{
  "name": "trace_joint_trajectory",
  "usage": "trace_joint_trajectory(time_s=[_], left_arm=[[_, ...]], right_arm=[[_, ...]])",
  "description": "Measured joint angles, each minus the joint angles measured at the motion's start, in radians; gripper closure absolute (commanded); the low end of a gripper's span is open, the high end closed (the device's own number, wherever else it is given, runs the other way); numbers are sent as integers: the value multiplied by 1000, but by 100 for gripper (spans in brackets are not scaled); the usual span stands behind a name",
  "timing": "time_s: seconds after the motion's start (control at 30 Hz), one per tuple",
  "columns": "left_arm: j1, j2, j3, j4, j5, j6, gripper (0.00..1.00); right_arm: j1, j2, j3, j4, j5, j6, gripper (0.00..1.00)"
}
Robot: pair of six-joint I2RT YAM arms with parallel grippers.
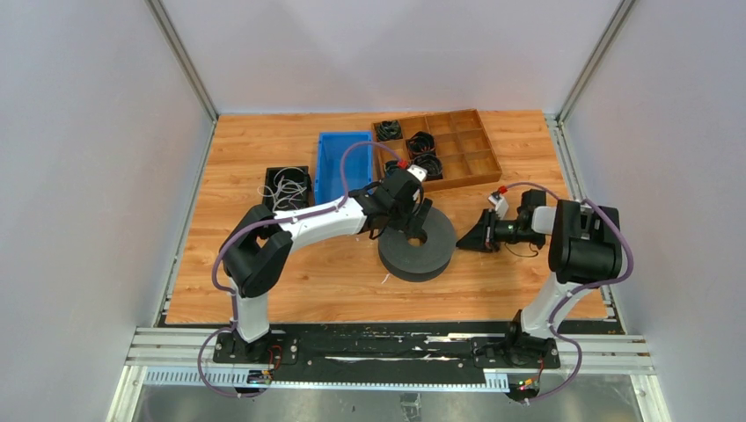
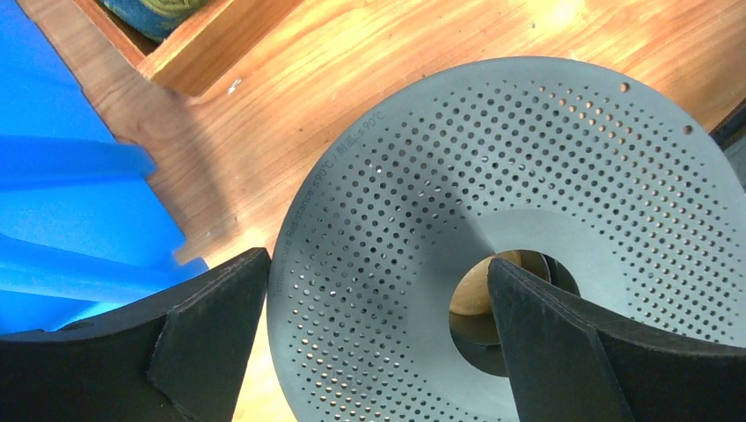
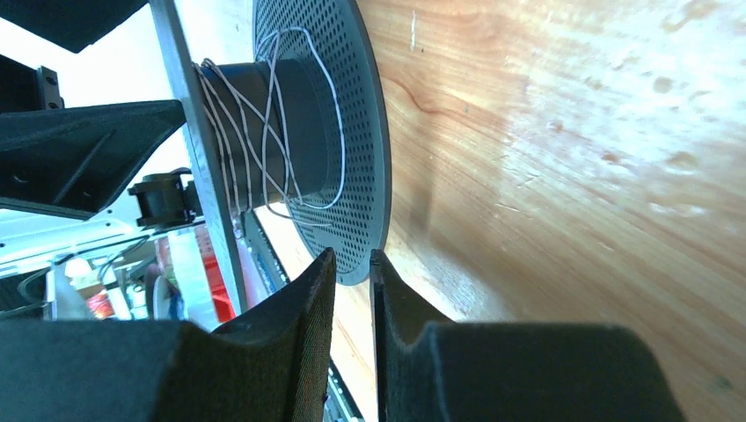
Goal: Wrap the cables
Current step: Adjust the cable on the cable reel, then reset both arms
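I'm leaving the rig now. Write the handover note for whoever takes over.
Left gripper: open wide over the spool's top flange, one finger by the centre hole, one beyond the rim.
Right gripper: fingers a narrow gap apart, nothing seen between them, pointing at the spool's side.
Cable: loose, crossing turns round the hub.
More cables: tangled in the black tray, far left.
Done: a few turns on.
Left: probably tighten the slack loops, then wrap the tray's cables.
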Motion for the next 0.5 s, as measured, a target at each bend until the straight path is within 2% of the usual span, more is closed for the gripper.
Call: trace_joint_trajectory(time_s=[0.33, 0.5], left_arm=[[0, -108, 2, 27, 55, 70, 2], [0, -251, -69, 81, 62, 180, 2]], right_arm=[[-74, -111, 55, -101, 57, -108, 78], [-119, -221, 103, -162, 120, -129, 66]])
